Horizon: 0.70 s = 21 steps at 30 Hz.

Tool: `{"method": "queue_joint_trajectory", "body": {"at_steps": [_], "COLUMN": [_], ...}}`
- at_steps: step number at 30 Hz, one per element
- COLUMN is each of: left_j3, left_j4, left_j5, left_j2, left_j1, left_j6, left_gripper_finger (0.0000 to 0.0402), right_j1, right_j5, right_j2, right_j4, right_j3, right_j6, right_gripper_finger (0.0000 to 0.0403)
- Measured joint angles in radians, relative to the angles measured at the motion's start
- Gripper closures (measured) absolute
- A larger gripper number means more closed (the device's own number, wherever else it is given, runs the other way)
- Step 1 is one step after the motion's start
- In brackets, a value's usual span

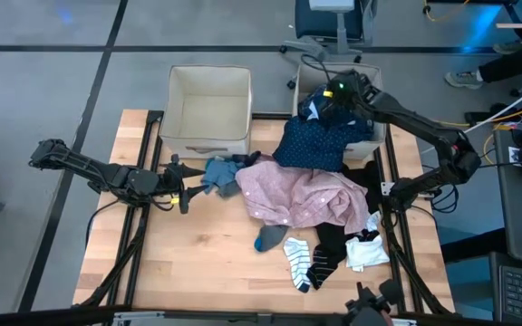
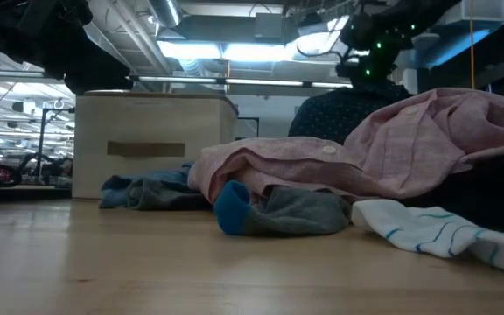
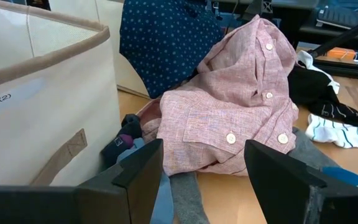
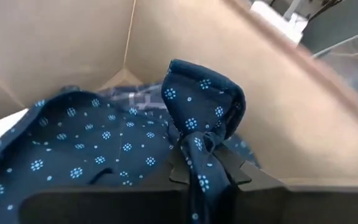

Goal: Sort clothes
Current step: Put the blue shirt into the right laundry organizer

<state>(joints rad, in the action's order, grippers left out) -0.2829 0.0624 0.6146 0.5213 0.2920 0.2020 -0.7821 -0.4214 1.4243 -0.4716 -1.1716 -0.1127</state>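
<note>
Navy dotted top (image 1: 315, 140) pinched in right pincer (image 4: 199, 163) over right bin (image 1: 376, 127); left pincer (image 3: 202, 168) half open, near pink shirt (image 1: 302, 195).

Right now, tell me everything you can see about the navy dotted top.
The dotted top is a soft navy fabric printed with small light-blue dot clusters. It drapes over the front wall of the right bin, partly inside it, partly hanging onto the table, its lower edge lying against the pink shirt. The right pincer is shut on a bunched fold of it over the bin. The left pincer is open, away from it.
</note>
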Motion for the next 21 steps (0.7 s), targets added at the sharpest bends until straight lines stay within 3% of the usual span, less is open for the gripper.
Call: {"method": "queue_joint_trajectory", "body": {"at_steps": [7,12,21], "left_j3": [0.0,0.0,0.0], "left_j4": [-0.003,-0.006,-0.019], "left_j5": [0.0,0.0,0.0], "left_j2": [0.0,0.0,0.0], "left_j1": [0.0,0.0,0.0], "left_j6": [0.0,0.005,0.008], "left_gripper_finger": [0.0184,0.0184,0.0184], "right_j1": [0.0,0.003,0.018], "right_j5": [0.023,0.007,-0.034], "right_j2": [0.0,0.0,-0.026], "right_j4": [0.127,0.141,-0.022], "right_j3": [0.124,0.141,-0.06], "right_j6": [0.086,0.061,0.0], "right_gripper_finger": [0.0341,0.029,0.0179]}}
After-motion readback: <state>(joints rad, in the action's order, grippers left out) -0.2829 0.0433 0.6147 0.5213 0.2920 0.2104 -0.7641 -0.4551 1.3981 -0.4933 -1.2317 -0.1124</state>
